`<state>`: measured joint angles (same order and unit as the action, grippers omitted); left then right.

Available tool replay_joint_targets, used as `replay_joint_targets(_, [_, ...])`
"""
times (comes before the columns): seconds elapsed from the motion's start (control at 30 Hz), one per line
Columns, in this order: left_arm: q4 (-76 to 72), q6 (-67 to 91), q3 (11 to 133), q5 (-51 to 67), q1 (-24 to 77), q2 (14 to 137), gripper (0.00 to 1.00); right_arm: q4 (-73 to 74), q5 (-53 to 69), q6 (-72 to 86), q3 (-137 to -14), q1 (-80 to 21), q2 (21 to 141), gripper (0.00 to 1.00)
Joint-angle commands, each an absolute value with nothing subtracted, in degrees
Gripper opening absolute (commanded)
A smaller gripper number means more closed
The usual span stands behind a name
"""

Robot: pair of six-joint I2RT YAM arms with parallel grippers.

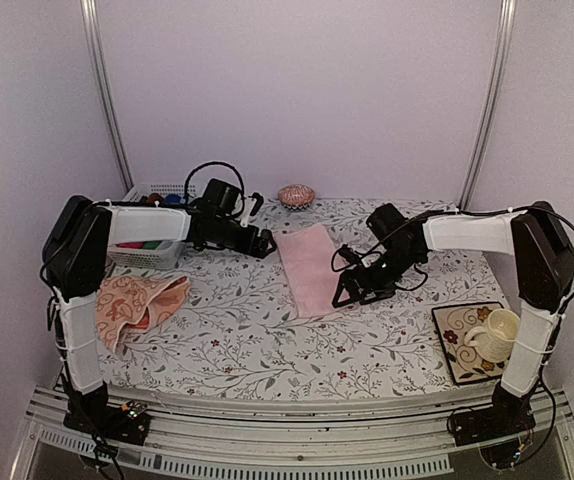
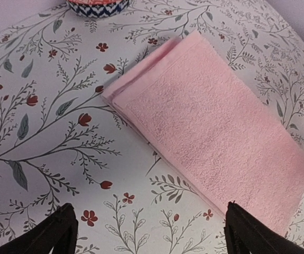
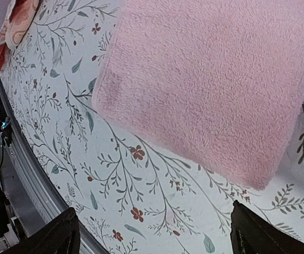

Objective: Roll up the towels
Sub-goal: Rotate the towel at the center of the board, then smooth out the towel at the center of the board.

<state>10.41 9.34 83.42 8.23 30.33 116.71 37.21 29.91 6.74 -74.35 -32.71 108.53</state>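
Left gripper and right gripper, tips cut off, spread empty; pink towel folded flat, peach towel crumpled near-left.

The table is covered in a floral print. At its far left corner a white basket holds bright rolled cloths. A small patterned bowl sits mid far edge. Near the right near corner, a cream mug stands on a square swirl-patterned tray.

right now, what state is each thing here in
pink towel: folded flat, not rolled
peach patterned towel: crumpled, not rolled
left gripper: open, empty
right gripper: open, empty
mug: upright on square tray
white basket: holding coloured cloths
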Motion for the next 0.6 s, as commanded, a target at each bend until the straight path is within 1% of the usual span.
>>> replay_joint_targets(0.0, [10.07, 8.63, 84.21, 12.15, 31.25, 115.56, 0.96, 43.41, 25.89, 1.18, -74.18, -31.76, 101.61, 0.99])
replay_joint_targets(0.07, [10.08, 9.56, 86.52, 14.68, 33.18, 116.69, 0.93, 42.24, 26.24, 0.63, -73.53, -29.52, 99.99, 0.99])
replay_joint_targets(0.17, [9.42, 11.18, 90.22, 19.17, 37.00, 119.18, 0.88, 37.43, 33.39, 0.74, -73.29, -25.55, 100.21, 0.99])
replay_joint_targets(0.23, [7.69, 12.49, 91.67, 22.31, 39.29, 120.99, 0.85, 34.70, 36.80, 0.64, -74.59, -24.85, 102.80, 0.99])
replay_joint_targets(0.37, [7.02, 15.40, 93.57, 29.38, 41.72, 124.38, 0.69, 31.14, 46.66, 1.26, -79.18, -24.83, 109.76, 0.99])
replay_joint_targets(0.43, [5.57, 15.92, 91.73, 31.00, 42.36, 124.22, 0.63, 26.57, 51.66, 3.21, -79.01, -24.72, 111.01, 0.99])
replay_joint_targets(0.5, [4.14, 16.31, 88.89, 32.02, 42.96, 123.59, 0.54, 25.35, 55.02, 4.31, -78.86, -24.52, 112.90, 1.00])
replay_joint_targets(0.57, [3.26, 15.58, 86.08, 33.08, 43.65, 123.02, 0.48, 24.57, 56.89, 4.52, -77.93, -24.04, 114.67, 0.94])
